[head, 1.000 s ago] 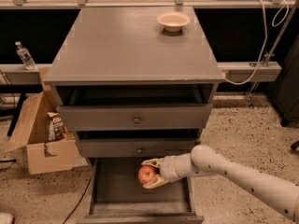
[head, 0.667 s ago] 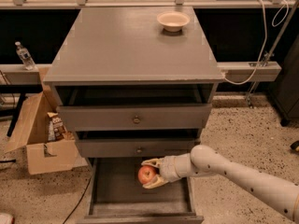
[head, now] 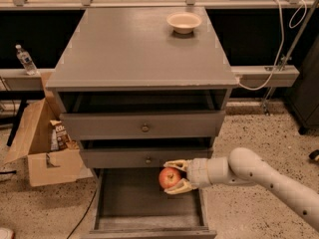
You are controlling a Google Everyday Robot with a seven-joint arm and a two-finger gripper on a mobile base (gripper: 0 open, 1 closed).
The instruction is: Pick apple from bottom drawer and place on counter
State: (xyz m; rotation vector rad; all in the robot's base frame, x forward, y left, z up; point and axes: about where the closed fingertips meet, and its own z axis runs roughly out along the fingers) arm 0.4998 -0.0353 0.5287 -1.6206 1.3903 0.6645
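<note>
The apple (head: 169, 178) is small, round and red with a yellowish patch. My gripper (head: 174, 177) is shut on it, one finger above and one below, and holds it above the floor of the open bottom drawer (head: 124, 198). My white arm (head: 259, 176) comes in from the lower right. The counter (head: 134, 49) is the broad grey top of the cabinet, well above the apple.
A pale cream bowl (head: 184, 22) stands at the back right of the counter. The two upper drawers (head: 144, 127) stick out slightly over the bottom drawer. An open cardboard box (head: 42, 143) sits on the floor at left. A water bottle (head: 25, 59) stands on the left ledge.
</note>
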